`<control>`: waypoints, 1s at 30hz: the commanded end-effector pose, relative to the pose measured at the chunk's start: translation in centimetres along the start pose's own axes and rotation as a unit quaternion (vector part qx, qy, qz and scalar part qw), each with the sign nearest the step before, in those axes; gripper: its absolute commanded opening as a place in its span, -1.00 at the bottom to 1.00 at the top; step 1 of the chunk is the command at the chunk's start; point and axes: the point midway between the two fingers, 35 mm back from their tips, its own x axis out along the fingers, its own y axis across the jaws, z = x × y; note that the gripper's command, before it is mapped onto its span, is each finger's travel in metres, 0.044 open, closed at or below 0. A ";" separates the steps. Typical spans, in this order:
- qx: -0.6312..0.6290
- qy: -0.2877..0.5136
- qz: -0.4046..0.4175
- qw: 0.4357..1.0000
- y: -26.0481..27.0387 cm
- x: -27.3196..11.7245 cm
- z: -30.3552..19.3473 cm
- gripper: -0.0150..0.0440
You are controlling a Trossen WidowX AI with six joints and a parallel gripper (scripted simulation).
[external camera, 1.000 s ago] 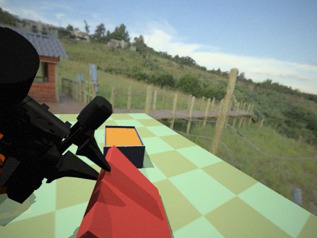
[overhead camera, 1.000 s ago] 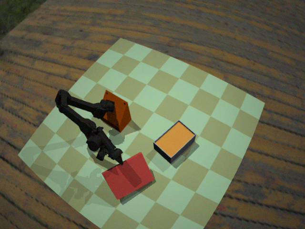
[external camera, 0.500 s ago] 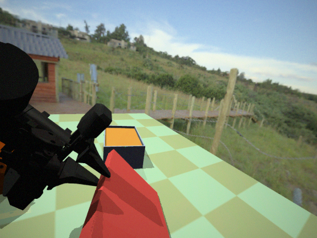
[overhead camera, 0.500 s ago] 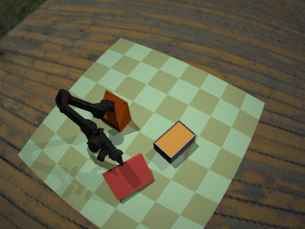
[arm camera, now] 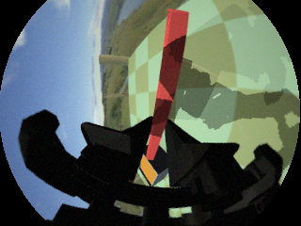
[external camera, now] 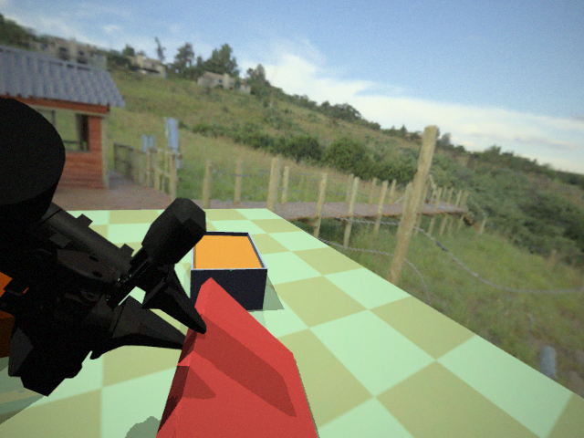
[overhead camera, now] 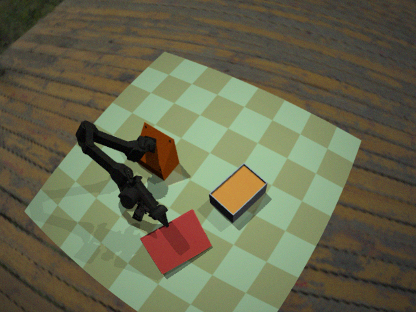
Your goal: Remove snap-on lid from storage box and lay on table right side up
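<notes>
Near the front-left part of the checkered mat [overhead camera: 234, 134], the black gripper [overhead camera: 165, 221] is clamped on one edge of the red lid [overhead camera: 176, 242], its two pointed fingers [external camera: 186, 318] pinching the rim near the middle of the edge nearest the arm. From above, the lid appears as a flat red rectangle spread over the mat, with the gripper's shadow lying across its top face; a thin dark shadow shows along its lower right edge, so whether it rests fully on the mat cannot be told. From the side view the lid rises toward the pinched edge and slopes away toward the camera. The wrist view shows the lid edge-on as a narrow red strip running straight out from between the jaws. Well apart from the lid, further right on the mat, stands the storage box [overhead camera: 238, 193], open, with dark walls, a pale rim and an orange inside. Behind the arm [overhead camera: 110, 161], an orange wedge-shaped mount [overhead camera: 159, 156] sits on the mat. Beyond the mat lies a brown wooden table top [overhead camera: 302, 50].
</notes>
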 end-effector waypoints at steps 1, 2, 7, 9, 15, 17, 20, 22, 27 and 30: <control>-0.005 0.003 -0.005 1.000 -0.6 0.3 -0.3 -0.49; -0.005 0.003 -0.005 1.000 -0.6 0.3 -0.3 -0.49; -0.005 0.003 -0.005 1.000 -0.9 0.6 -0.3 -0.49; -0.006 0.003 -0.005 1.000 -1.1 0.7 -0.3 -0.49; -0.006 0.003 -0.005 1.000 -1.4 1.0 -0.3 -0.49; -0.006 0.003 -0.005 1.000 -1.6 1.1 -0.3 -0.49; -0.006 0.003 -0.005 1.000 -1.7 1.3 -0.3 -0.49; -0.006 0.003 -0.005 1.000 -1.9 1.4 -0.2 -0.49; -0.006 0.003 -0.005 1.000 -2.2 1.6 -0.2 -0.49; -0.006 0.003 -0.005 1.000 -2.4 1.8 -0.2 -0.49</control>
